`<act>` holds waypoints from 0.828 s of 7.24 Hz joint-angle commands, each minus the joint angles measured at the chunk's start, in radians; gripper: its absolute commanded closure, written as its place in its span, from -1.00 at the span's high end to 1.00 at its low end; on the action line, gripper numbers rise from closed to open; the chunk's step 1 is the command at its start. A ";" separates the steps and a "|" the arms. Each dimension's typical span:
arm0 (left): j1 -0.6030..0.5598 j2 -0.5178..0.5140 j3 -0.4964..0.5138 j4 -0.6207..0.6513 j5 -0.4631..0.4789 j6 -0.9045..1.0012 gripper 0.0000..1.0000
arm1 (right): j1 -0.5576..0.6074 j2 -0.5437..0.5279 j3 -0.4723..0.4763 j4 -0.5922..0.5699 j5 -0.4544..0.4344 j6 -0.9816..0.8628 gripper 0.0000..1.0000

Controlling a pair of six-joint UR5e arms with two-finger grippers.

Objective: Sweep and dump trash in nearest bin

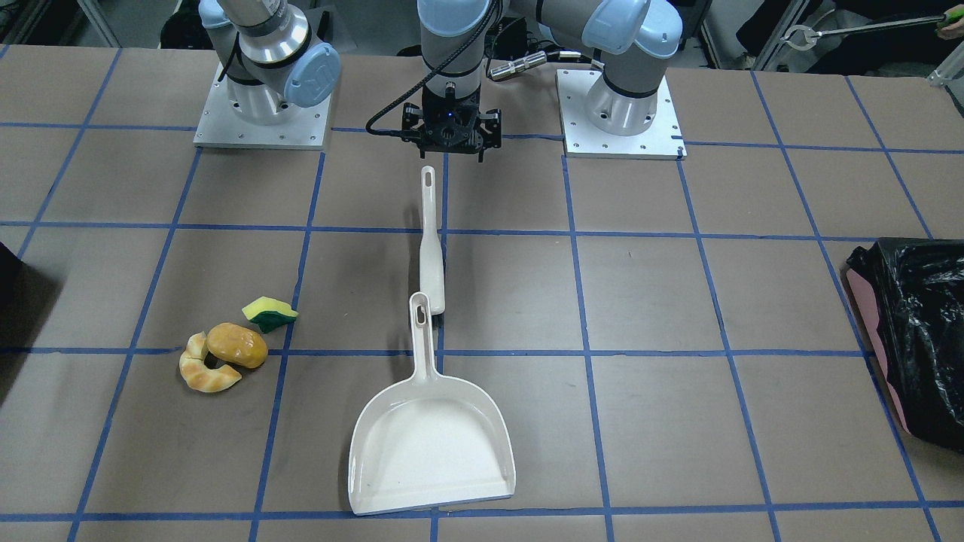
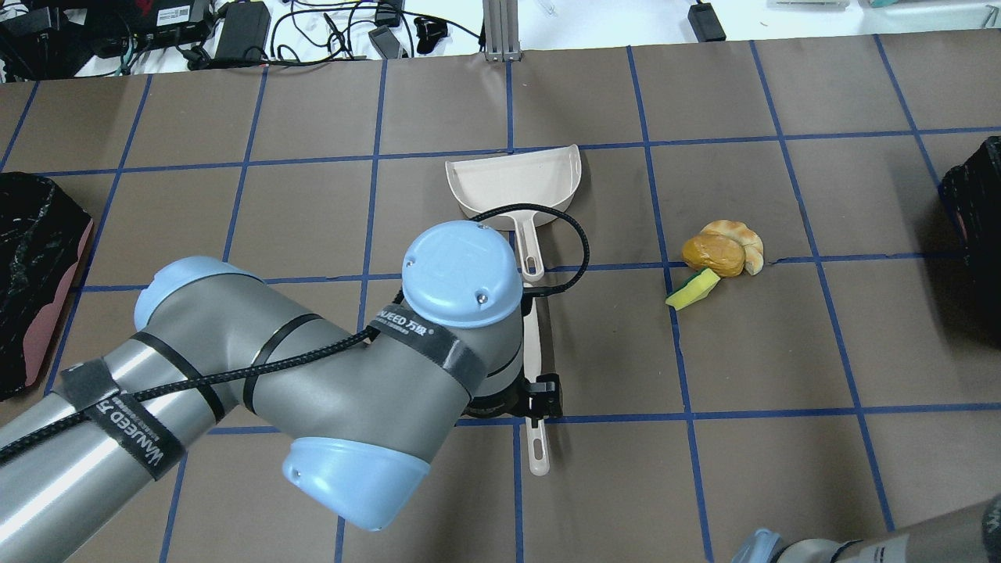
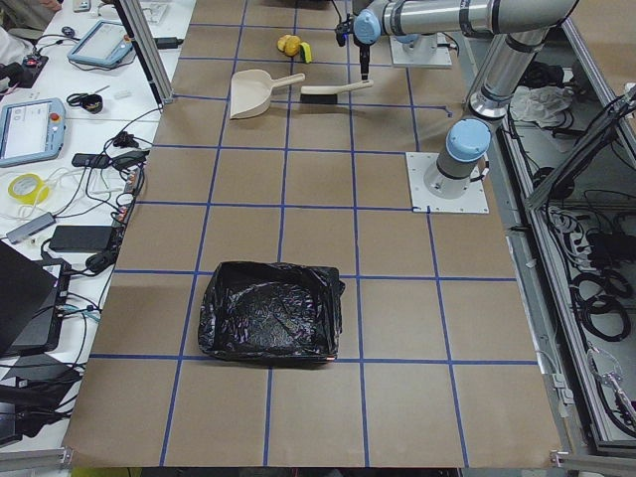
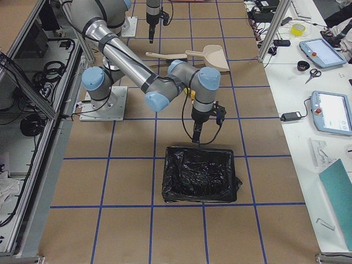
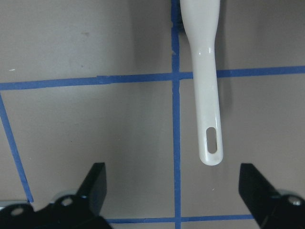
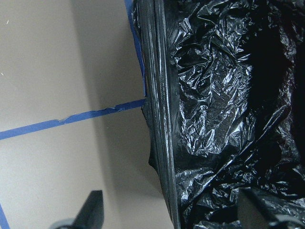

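Observation:
The trash lies together on the table: a golden-brown bread roll (image 1: 236, 345), a tan croissant (image 1: 203, 370) and a yellow-green sponge (image 1: 269, 313). They also show in the overhead view, the roll (image 2: 712, 254) beside the sponge (image 2: 693, 289). The black bin (image 2: 974, 203) is a sliver at the table's edge, and its bag covers about half of the right wrist view (image 6: 228, 95). My left gripper (image 5: 174, 195) is open and hovers over the end of the white brush handle (image 5: 207, 95). My right gripper (image 6: 171, 214) is open and empty above the bin's rim.
A white dustpan (image 1: 429, 444) lies mid-table, its handle end next to the brush (image 1: 431, 248). A pink bin lined with a black bag (image 1: 911, 339) stands at the other table end. Both arm bases (image 1: 263, 113) are bolted at the robot's edge.

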 commanded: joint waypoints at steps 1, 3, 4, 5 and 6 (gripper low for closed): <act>-0.019 -0.032 -0.001 0.034 -0.003 -0.025 1.00 | 0.018 -0.028 -0.003 0.013 0.093 -0.022 1.00; -0.034 -0.044 -0.001 0.045 0.002 -0.042 1.00 | 0.150 -0.059 -0.013 0.043 0.181 -0.092 1.00; -0.034 -0.053 -0.002 0.046 -0.001 -0.043 1.00 | 0.241 -0.071 -0.017 0.035 0.242 -0.073 1.00; -0.040 -0.061 -0.002 0.052 -0.001 -0.058 1.00 | 0.321 -0.069 -0.017 0.029 0.267 -0.021 1.00; -0.043 -0.078 -0.005 0.066 0.000 -0.062 0.98 | 0.400 -0.064 -0.017 0.026 0.332 0.054 1.00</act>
